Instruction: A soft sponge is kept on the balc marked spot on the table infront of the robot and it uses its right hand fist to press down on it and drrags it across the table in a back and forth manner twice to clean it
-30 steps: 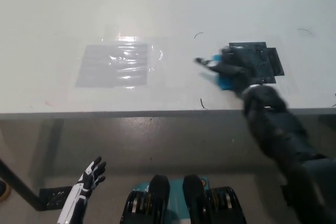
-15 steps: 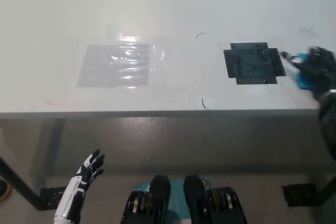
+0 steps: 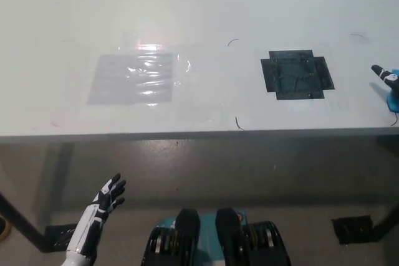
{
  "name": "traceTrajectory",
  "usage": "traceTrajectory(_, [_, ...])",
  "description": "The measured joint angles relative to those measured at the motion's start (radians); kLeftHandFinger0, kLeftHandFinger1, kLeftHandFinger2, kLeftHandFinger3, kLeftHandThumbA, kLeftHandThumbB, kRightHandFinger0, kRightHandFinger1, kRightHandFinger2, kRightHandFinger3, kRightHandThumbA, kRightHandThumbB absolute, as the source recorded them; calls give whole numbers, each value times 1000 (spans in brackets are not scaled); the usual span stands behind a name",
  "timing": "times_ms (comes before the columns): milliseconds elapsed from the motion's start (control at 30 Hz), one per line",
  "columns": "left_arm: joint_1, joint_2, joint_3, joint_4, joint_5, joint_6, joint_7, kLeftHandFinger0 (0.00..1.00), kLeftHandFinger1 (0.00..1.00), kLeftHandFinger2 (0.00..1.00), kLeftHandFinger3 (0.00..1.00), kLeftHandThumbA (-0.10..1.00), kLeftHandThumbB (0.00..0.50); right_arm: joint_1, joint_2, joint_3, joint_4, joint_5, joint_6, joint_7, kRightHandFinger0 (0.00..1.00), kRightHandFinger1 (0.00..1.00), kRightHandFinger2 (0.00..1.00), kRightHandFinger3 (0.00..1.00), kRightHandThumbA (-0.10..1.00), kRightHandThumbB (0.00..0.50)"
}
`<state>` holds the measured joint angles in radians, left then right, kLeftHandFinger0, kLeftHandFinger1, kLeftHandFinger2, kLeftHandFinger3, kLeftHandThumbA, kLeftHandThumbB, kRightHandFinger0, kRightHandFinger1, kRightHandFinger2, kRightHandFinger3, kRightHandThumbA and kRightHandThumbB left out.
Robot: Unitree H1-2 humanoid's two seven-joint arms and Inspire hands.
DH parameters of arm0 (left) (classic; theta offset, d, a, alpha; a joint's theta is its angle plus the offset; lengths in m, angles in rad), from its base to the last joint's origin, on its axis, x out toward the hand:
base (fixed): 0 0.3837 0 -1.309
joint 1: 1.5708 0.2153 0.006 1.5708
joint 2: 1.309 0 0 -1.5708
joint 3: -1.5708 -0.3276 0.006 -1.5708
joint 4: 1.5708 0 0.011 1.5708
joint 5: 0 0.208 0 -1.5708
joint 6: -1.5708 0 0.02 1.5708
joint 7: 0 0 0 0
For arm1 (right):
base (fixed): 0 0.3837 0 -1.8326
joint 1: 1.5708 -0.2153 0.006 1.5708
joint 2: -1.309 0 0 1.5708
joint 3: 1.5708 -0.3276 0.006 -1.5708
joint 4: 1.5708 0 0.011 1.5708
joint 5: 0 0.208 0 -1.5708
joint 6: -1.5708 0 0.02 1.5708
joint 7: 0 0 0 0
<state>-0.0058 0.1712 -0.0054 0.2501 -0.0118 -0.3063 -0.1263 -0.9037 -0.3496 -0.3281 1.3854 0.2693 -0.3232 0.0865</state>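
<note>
The black marked spot (image 3: pixel 297 75) on the white table (image 3: pixel 199 35) lies bare, right of centre. At the picture's right edge only a sliver of my black right hand (image 3: pixel 388 80) shows, pressing on the blue sponge (image 3: pixel 394 99), of which just a corner is visible near the table's front edge. Most of that hand is cut off by the frame. My white left hand (image 3: pixel 105 200) rests open below the table's front edge at the lower left, fingers spread, holding nothing.
A clear shiny plastic sheet (image 3: pixel 133 78) lies flat on the table's left half. Small dark pen marks (image 3: pixel 239 123) dot the surface near the front edge (image 3: pixel 187 136). Grey floor shows below the table.
My right hand has dragged the blue sponge rightward, from the black spot's left side, past it, to the picture's right edge. The black spot is now uncovered. The left hand barely moved.
</note>
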Motion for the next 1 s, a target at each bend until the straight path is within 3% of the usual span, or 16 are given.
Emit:
traceTrajectory(67, [0,0,0,0,0,0,0,1000,1000,1000,1000,1000,500,-3,12,0,-1,0,-6,0,0,0,0,0,1000,207])
traceTrajectory(200, [4,0,-2,0,1,1,0,1000,1000,1000,1000,1000,500,-17,51,1,-3,1,-9,0,0,0,0,0,1000,230])
traceTrajectory(267, [7,0,-3,0,3,1,0,1000,1000,1000,1000,1000,500,-24,79,2,-8,1,-14,0,0,0,0,0,1000,224])
traceTrajectory(367, [11,0,-3,1,2,1,0,1000,1000,1000,1000,1000,500,-37,129,7,-13,1,-17,0,0,0,0,0,1000,174])
traceTrajectory(467, [19,0,-4,1,2,1,0,1000,1000,1000,1000,1000,500,-48,185,13,-25,1,-19,0,0,0,0,0,1000,196])
traceTrajectory(500, [21,0,-4,2,2,1,0,1000,1000,1000,1000,1000,500,-51,199,15,-26,1,-19,0,0,0,0,0,1000,170])
traceTrajectory(600, [24,0,-4,5,3,0,0,1000,1000,1000,1000,1000,500,-58,240,31,-34,-1,-19,3,0,0,0,0,1000,188])
traceTrajectory(700, [23,0,-5,7,3,0,0,1000,1000,1000,1000,1000,500,-60,273,44,-44,-2,-19,9,0,0,0,0,1000,175])
traceTrajectory(800, [23,0,-5,7,2,-1,0,1000,1000,1000,1000,1000,500,-60,293,71,-49,-8,-22,15,0,0,0,0,1000,190])
traceTrajectory(1000, [25,-2,-5,7,2,-3,1,1000,1000,1000,1000,1000,500,-61,301,111,-50,-17,-22,16,0,0,0,0,1000,172])
